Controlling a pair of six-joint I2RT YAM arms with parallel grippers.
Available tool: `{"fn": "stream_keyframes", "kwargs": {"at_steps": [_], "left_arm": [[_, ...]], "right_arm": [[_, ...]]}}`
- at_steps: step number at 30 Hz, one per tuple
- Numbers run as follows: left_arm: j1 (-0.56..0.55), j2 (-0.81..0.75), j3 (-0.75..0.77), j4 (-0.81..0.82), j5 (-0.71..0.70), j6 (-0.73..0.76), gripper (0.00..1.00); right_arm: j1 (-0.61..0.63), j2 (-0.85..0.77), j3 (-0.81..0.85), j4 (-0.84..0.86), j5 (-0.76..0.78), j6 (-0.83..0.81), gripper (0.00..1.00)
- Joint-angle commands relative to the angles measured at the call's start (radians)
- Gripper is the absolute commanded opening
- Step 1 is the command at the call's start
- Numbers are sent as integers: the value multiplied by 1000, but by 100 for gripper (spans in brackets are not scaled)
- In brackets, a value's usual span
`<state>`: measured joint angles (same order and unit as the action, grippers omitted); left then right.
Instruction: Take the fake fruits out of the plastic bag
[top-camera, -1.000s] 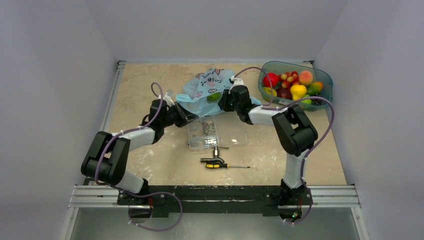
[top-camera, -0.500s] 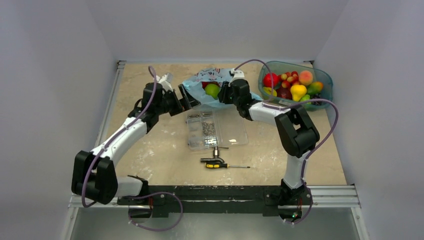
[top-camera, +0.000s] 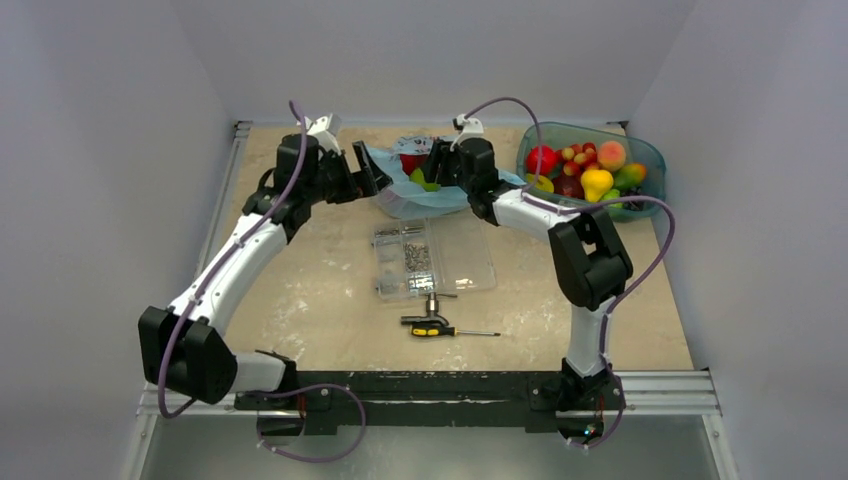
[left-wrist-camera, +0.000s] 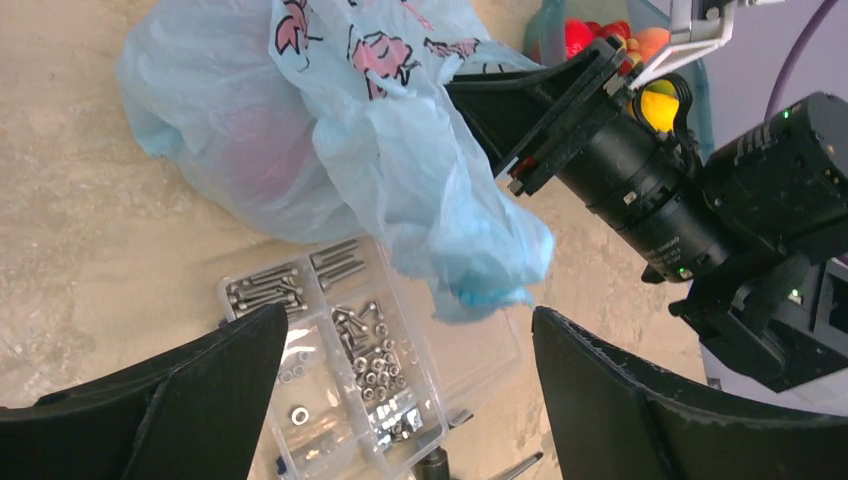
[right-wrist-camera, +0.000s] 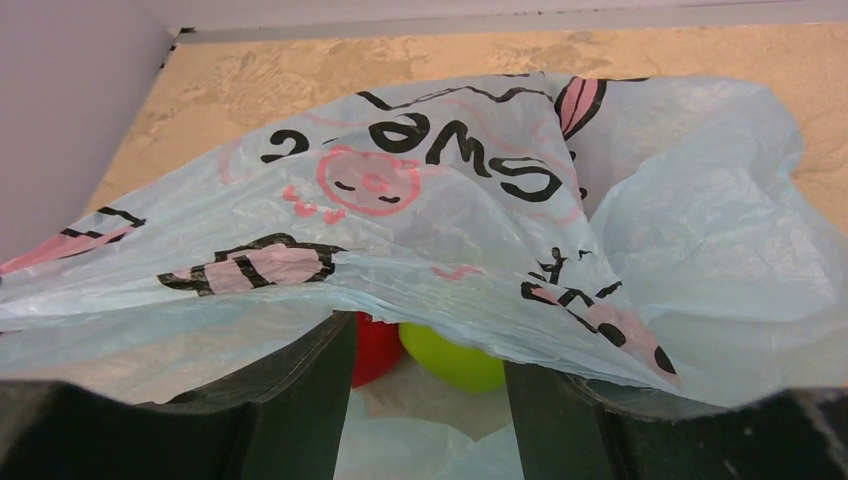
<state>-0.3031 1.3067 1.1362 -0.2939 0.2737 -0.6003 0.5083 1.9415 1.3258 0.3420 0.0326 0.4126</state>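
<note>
The light blue plastic bag (top-camera: 412, 196) lies crumpled at the back of the table, its printed side up (right-wrist-camera: 420, 190). Inside its mouth sit two fake fruits, a red round one (top-camera: 410, 162) (right-wrist-camera: 377, 350) and a green apple (top-camera: 425, 182) (right-wrist-camera: 455, 362). My right gripper (top-camera: 437, 165) (right-wrist-camera: 428, 345) stands at the mouth, jaws apart, with the bag's top film draped over its fingertips and both fruits just ahead. To the left of the bag my left gripper (top-camera: 371, 172) (left-wrist-camera: 410, 320) is wide open and holds nothing; a bunched bag corner (left-wrist-camera: 490, 275) hangs ahead of it.
A teal see-through tub (top-camera: 657, 160) full of mixed fruits stands at the back right. A clear compartment box of screws (top-camera: 430, 262) (left-wrist-camera: 340, 380) lies just in front of the bag. A yellow-handled screwdriver (top-camera: 440, 330) and a small metal tool (top-camera: 432, 304) lie nearer the arm bases.
The left gripper opened, let go of the bag and swung back and left. The right gripper widened and pushed farther back into the bag mouth; the red fruit and green apple now show.
</note>
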Motion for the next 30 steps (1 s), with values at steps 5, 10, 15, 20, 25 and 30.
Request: {"fn": "stream_keyframes", "kwargs": {"at_steps": [5,10,15,20,25,30], "left_arm": [[22,177,172,-90,-4,135,51],[36,174,149,-117,6,201,0],[12,145,132,-182,76,258,0],[-16,151,179,-240,150,303,0],[-15,216,235,-298,241,312,0],[-16,227,236,-293,268,300,0]], "right_arm": [[-5,40,70,-25,-25,26,55],[-6,61,78,-37,-14,32,54],[-6,101,110,-58,-4,41,57],[-5,129,140,-79,1,51,65],[-5,148,151,-107,38,66,72],[-5,175,173,-134,44,56,79]]}}
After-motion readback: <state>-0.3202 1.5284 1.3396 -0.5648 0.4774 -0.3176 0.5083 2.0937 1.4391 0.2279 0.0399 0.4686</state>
